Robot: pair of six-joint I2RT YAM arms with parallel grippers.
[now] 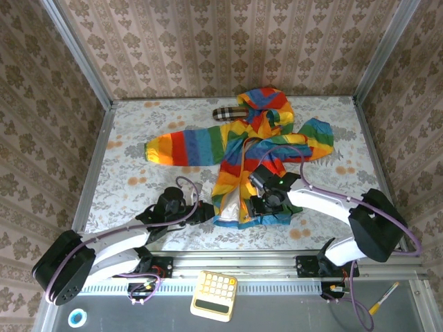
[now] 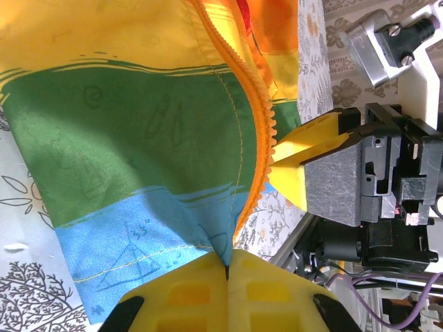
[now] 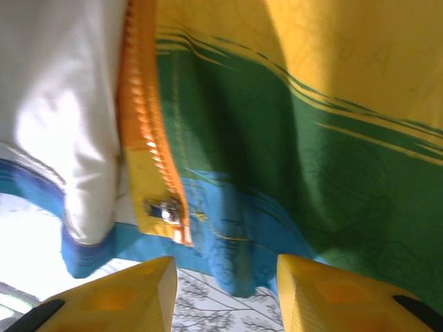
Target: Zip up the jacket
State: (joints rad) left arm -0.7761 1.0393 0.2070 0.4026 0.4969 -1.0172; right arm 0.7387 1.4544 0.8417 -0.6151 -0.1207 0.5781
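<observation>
The rainbow-striped jacket lies spread on the table, hood toward the back, front open. My left gripper is at its lower left hem. In the left wrist view the yellow fingers are shut on the blue hem corner, beside the orange zipper teeth. My right gripper is at the lower right hem. Its fingers stand open around a fold of blue hem. The orange zipper and its metal end piece lie just left of that fold. White lining shows beside it.
A small plaid item lies at the back by the hood. A yellow calculator-like pad, a tape roll and a pen sit in front of the table rail. Patterned walls close in three sides.
</observation>
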